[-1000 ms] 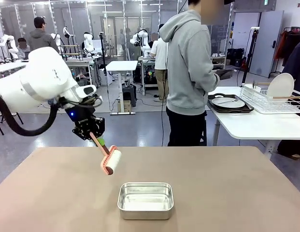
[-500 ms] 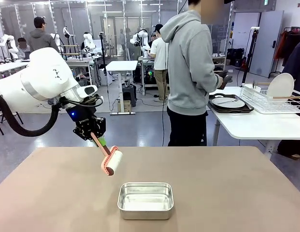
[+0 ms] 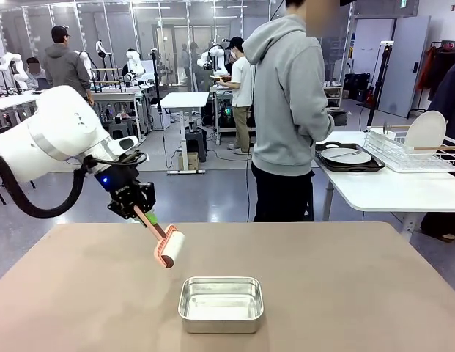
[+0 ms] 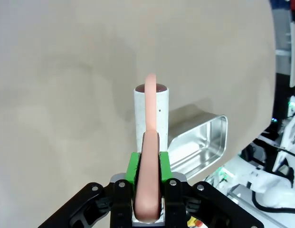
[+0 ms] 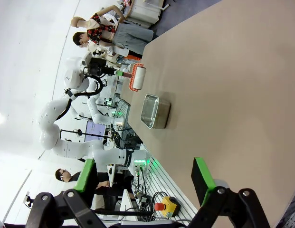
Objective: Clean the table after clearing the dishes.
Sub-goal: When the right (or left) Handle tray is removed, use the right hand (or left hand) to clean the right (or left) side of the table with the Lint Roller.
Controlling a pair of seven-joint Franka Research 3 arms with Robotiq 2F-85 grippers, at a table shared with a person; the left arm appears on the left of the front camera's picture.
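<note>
left gripper [image 3: 143, 213]: clenched on the pink handle of the lint roller [image 3: 168, 247], green pads [image 4: 133, 167] pressing both sides of the handle; it sits above the table's far-left area
lint roller: white drum in a pink frame, tilted down and to the right from the claw. It is over the tan top, and I can't tell whether it touches.
steel pan [image 3: 220, 303]: rectangular, on the table near the centre and the near edge. It is just right of and nearer than the roller, not touching it.
table [image 3: 344, 279]: tan-brown top, bare to the right of the pan
person [image 3: 289, 110]: grey hoodie, standing at the far edge, turned towards the white side table [image 3: 381, 189]
dishes: white plate [image 3: 346, 155] on a dark tray [image 3: 326, 160] on that side table, off the tan table. A second plate [image 3: 425, 130] stands upright in the wire rack [image 3: 392, 150].
right gripper [image 5: 144, 178]: released, fingers spread wide with nothing between them, table far below
</note>
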